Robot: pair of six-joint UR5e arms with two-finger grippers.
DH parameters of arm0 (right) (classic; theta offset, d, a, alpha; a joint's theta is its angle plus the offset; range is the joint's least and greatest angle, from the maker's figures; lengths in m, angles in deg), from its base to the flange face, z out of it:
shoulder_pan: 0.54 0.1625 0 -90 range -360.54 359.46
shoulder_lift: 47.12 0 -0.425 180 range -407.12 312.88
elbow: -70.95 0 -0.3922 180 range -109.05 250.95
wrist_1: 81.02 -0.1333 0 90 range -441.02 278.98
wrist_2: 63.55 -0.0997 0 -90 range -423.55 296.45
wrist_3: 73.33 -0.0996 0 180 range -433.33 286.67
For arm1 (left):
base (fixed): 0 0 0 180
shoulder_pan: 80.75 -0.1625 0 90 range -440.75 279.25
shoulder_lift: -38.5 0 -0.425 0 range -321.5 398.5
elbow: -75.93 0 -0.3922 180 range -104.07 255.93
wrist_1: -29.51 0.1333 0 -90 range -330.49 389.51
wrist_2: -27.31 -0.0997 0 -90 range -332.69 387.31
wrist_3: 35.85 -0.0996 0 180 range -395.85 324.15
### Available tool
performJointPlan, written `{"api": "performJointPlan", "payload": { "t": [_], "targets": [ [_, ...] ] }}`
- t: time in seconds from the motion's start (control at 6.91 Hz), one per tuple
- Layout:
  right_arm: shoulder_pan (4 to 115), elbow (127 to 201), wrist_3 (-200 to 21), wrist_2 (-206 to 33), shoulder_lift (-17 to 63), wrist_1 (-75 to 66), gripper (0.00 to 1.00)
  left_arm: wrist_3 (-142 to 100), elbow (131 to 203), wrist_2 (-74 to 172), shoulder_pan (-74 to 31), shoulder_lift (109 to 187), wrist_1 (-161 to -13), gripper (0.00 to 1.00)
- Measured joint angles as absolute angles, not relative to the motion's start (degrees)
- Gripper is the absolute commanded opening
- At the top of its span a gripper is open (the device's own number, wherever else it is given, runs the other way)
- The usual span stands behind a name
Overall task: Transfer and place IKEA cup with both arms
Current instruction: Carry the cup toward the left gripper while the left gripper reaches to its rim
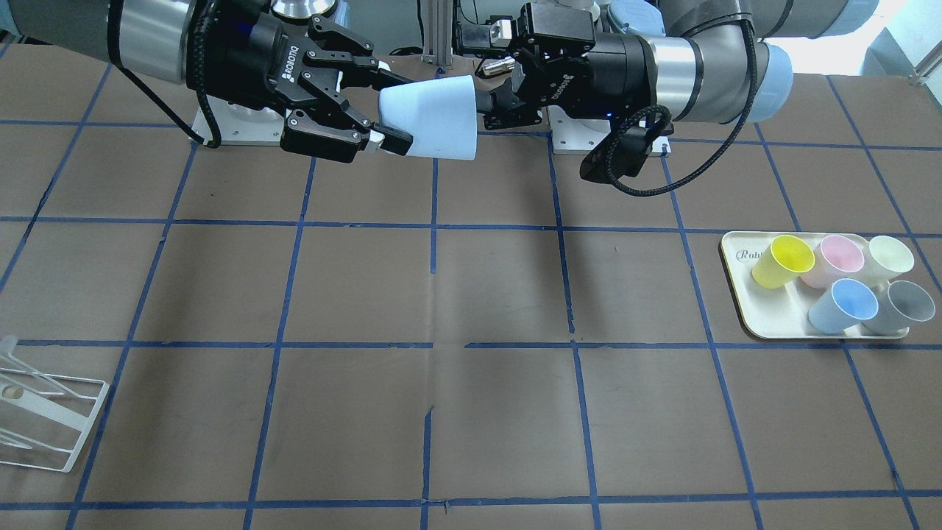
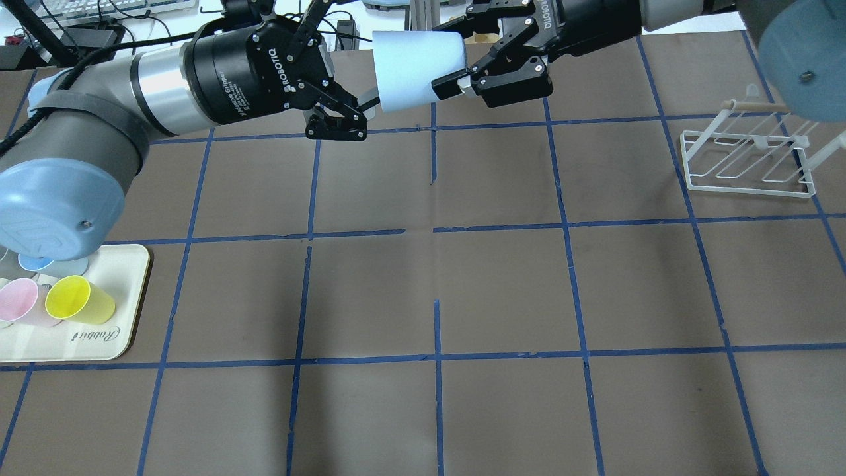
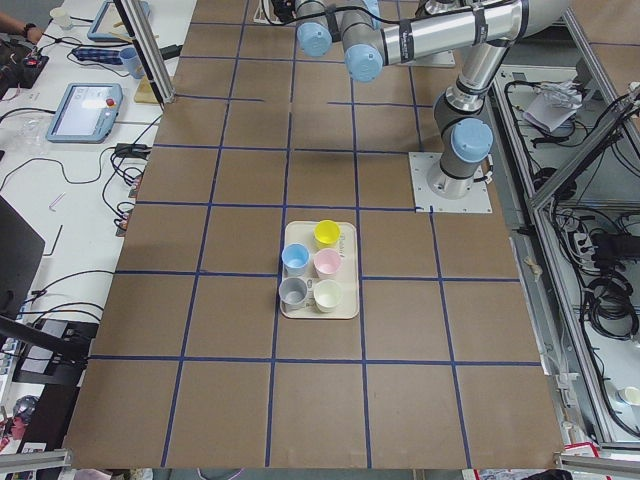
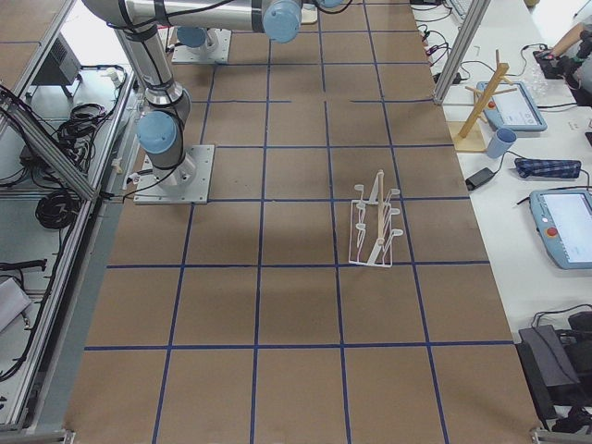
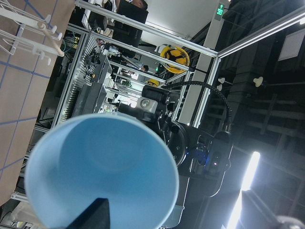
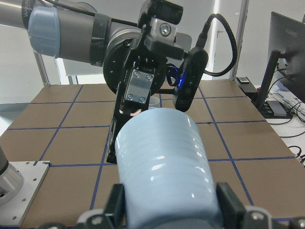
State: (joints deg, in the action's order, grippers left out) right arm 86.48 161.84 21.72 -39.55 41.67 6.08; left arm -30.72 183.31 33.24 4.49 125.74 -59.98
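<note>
The IKEA cup (image 1: 441, 118), pale sky-blue, is held on its side in the air above the table's robot side, between both arms. My right gripper (image 1: 394, 109) is shut on its narrow base end, with a finger on each side. This also shows in the overhead view, with the cup (image 2: 413, 69) in the right gripper (image 2: 449, 59). My left gripper (image 1: 491, 96) is at the cup's wide rim with its jaws spread open. The left wrist view looks into the cup's mouth (image 5: 100, 167). The right wrist view shows the cup's wall (image 6: 162, 162).
A cream tray (image 1: 743, 309) on the robot's left holds a yellow cup (image 1: 784, 261), a pink one (image 1: 839, 258), a cream one (image 1: 890, 258), a blue twin (image 1: 843, 305) and a grey one (image 1: 901, 305). A white wire rack (image 2: 747, 165) stands on the robot's right.
</note>
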Motion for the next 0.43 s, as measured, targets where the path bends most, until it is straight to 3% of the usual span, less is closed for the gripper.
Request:
{"api": "performJointPlan", "payload": {
  "t": [0.43],
  "targets": [
    [86.47,161.90,21.69,-39.55,41.61,6.08,0.21,-30.15,182.79,33.14,4.17,125.92,-58.92,1.00]
  ]
}}
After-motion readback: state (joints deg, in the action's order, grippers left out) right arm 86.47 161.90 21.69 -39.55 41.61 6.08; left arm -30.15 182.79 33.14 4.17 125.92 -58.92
